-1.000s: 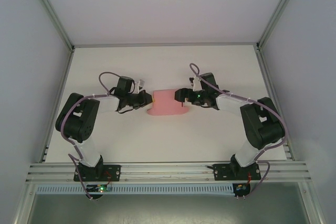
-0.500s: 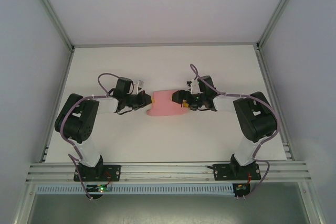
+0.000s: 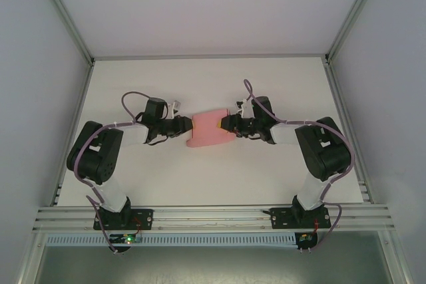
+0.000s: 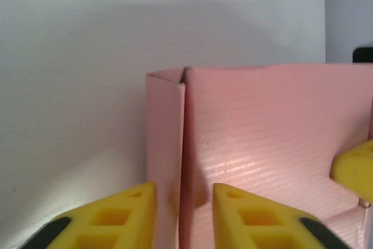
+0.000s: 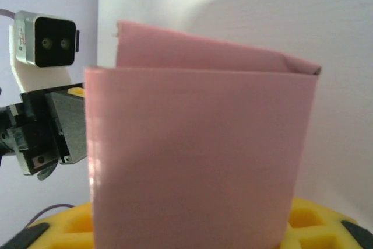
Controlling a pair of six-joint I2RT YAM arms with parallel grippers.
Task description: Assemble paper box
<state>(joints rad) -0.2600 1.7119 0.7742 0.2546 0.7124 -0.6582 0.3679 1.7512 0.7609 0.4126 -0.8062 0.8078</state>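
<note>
Paper box [image 3: 212, 128] mid tabletop [image 3: 213, 171], part-formed, gripper at each end. Left gripper [image 3: 186, 126]: fingers [image 4: 242, 217] spread, straddling corner fold. Right gripper [image 3: 227, 124]: fingers [image 5: 317, 223] flank opposite end; pressing or not, cannot tell. Risk: thin wall buckles or box skids if squeeze uneven.

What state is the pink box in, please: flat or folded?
Folded up, not flat: the box shows two panels meeting at a corner in the left wrist view, and two layers in the right wrist view.
</note>
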